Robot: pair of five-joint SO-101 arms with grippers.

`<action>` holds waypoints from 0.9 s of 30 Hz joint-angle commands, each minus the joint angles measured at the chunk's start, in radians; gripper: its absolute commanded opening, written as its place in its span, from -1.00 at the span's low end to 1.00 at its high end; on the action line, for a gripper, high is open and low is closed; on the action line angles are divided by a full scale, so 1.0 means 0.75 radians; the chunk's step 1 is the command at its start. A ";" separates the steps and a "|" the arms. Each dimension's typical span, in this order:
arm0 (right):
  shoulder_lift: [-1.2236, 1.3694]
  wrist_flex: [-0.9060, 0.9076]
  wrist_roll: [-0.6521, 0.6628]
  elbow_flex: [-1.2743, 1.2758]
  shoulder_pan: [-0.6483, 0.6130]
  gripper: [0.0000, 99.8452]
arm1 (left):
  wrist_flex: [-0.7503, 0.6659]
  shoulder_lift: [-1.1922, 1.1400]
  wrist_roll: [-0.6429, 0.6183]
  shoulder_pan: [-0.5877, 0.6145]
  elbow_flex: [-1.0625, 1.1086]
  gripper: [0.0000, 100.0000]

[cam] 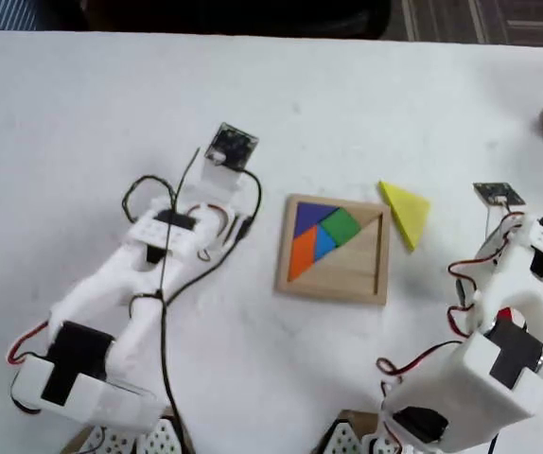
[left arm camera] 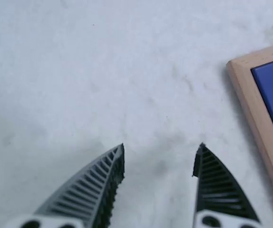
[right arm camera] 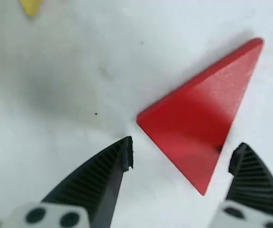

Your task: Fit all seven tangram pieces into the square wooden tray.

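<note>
The tray [cam: 333, 291] lies flat in the middle of the counter [cam: 82, 113]. Four pieces fill its left part: a dark blue one [cam: 311, 218] in the far left corner, a green one [cam: 341, 225] beside it, a light blue one [cam: 324, 243] under those, and an orange one [cam: 302, 253] along the left rim. The rest of the tray is bare wood. A yellow triangle [cam: 406, 213] lies on the counter just beside the tray's far right corner.

The left fingers [left arm camera: 103, 185] are spread, with nothing between them, over bare counter near the tray's left rim [left arm camera: 250, 104].

The right fingers [right arm camera: 103, 175] are also spread and grasp nothing. They straddle one corner of a red triangle [right arm camera: 198, 128], which lies flat on the counter toward its right edge. Whether either finger touches it I cannot tell.
</note>
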State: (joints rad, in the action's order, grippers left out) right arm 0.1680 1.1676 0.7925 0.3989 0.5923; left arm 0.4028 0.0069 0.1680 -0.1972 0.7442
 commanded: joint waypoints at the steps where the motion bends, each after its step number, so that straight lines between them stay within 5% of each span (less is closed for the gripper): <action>1: -0.079 0.001 -0.074 -0.016 -0.034 -0.38 | -0.031 0.005 0.016 0.015 -0.068 -0.52; 11: -0.075 -0.144 -0.250 -0.006 -0.058 -0.38 | -0.031 0.005 0.016 0.015 -0.068 -0.52; 27: 0.298 -0.206 -0.248 -0.129 -0.060 -0.38 | -0.031 0.007 0.016 0.015 -0.068 -0.52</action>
State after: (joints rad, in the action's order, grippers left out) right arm 0.3307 1.0418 0.6176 0.3437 0.5524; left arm 0.4028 0.0069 0.1680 -0.1972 0.7442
